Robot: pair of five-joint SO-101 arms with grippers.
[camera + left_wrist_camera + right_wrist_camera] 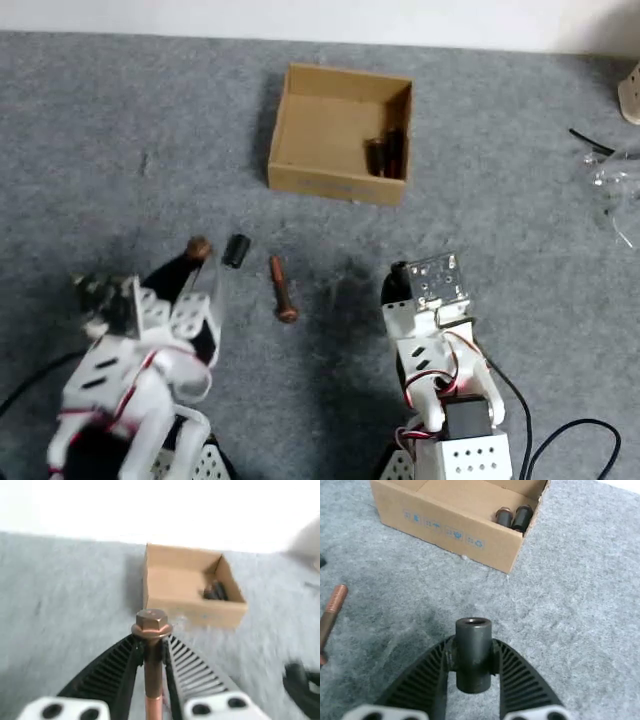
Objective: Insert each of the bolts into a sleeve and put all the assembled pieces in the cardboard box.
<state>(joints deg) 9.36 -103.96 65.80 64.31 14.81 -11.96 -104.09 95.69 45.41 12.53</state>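
Note:
My left gripper [152, 652] is shut on a copper bolt [152, 630], hex head up; in the high view that bolt [198, 246] sits at the tip of the left gripper [192, 262]. My right gripper [472, 656] is shut on a black sleeve [473, 652], bore upward; in the high view the sleeve [399, 270] pokes out beside the right arm. A loose black sleeve [236, 250] and a second copper bolt [281, 288] lie on the carpet between the arms. The cardboard box [340, 180] holds two assembled pieces [386, 153] in one corner.
Grey carpet covers the table. Clear plastic and black cables [610, 175] lie at the far right. A black cable [570, 435] loops near the right arm's base. Open carpet lies between the box [445, 527] and the arms.

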